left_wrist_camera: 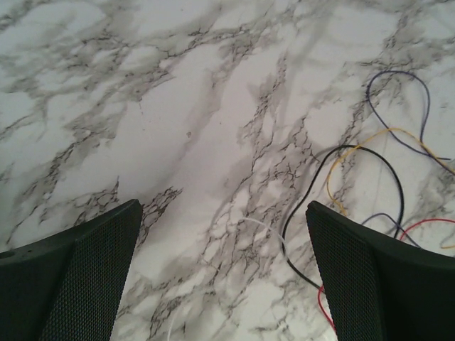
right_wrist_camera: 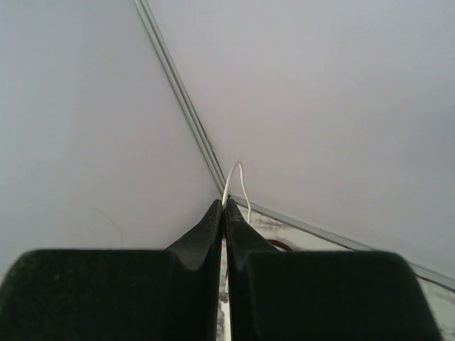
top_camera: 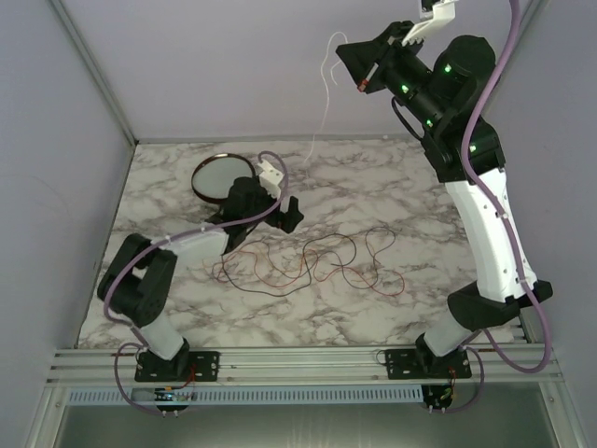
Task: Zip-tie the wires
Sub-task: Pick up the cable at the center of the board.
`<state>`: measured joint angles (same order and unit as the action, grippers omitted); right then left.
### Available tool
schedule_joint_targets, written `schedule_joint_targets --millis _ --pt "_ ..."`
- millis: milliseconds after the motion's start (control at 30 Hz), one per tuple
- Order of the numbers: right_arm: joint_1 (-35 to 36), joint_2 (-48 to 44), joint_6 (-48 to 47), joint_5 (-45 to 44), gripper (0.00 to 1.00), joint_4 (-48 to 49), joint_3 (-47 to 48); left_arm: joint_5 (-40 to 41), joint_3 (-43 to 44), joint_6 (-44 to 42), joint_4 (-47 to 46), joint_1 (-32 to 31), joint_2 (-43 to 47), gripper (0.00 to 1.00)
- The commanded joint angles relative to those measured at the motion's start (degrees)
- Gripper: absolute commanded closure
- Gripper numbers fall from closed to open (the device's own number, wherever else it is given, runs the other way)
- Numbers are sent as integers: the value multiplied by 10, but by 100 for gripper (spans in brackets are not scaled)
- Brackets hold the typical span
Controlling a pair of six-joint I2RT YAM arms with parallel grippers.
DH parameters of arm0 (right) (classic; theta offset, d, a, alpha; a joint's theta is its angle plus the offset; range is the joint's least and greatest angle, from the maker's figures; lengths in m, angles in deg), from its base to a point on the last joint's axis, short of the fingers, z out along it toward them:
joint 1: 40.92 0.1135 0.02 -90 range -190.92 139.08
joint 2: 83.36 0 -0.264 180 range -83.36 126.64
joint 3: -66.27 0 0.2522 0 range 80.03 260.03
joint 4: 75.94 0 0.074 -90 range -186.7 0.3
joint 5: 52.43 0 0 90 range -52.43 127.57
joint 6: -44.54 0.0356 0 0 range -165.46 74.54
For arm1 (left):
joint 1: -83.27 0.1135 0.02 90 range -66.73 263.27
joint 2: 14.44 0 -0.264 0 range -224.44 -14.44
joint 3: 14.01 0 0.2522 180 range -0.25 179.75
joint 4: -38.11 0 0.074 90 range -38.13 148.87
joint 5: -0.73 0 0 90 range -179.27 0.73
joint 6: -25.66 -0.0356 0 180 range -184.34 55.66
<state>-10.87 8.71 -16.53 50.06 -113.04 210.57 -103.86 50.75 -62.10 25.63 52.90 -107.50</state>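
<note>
The wires [top_camera: 308, 261] lie in a loose tangle of red and dark loops on the marble table [top_camera: 392, 182]. My left gripper [top_camera: 283, 211] hovers low over their left end, open and empty. In the left wrist view its fingers [left_wrist_camera: 92, 270] stand wide apart, with the black, red, yellow and blue wires [left_wrist_camera: 387, 167] by the right finger and a thin white strand [left_wrist_camera: 266, 231] on the table between them. My right gripper [top_camera: 343, 51] is raised high at the back, shut on a white zip tie [top_camera: 326, 103] that dangles down. The zip tie [right_wrist_camera: 238, 174] sticks out past the closed tips [right_wrist_camera: 225, 204].
A round dark-rimmed dish [top_camera: 222, 175] sits at the back left of the table, just behind the left gripper; its rim [right_wrist_camera: 281, 245] peeks past the right fingers. Grey walls enclose the table at the back and sides. Metal rails [top_camera: 298, 359] run along the near edge.
</note>
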Motion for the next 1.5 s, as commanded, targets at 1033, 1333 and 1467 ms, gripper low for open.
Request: schedule_joint_targets --millis 1033,1333,1467 --pt "-22 -55 -13 -24 100 24 -52 59 91 -14 -23 1 -45 10" --pt "-23 -55 -12 -22 100 24 -54 -61 55 -51 -8 0 -17 9" --pt "-23 -56 -10 -21 100 24 -53 -74 45 -56 -6 -1 -28 9"
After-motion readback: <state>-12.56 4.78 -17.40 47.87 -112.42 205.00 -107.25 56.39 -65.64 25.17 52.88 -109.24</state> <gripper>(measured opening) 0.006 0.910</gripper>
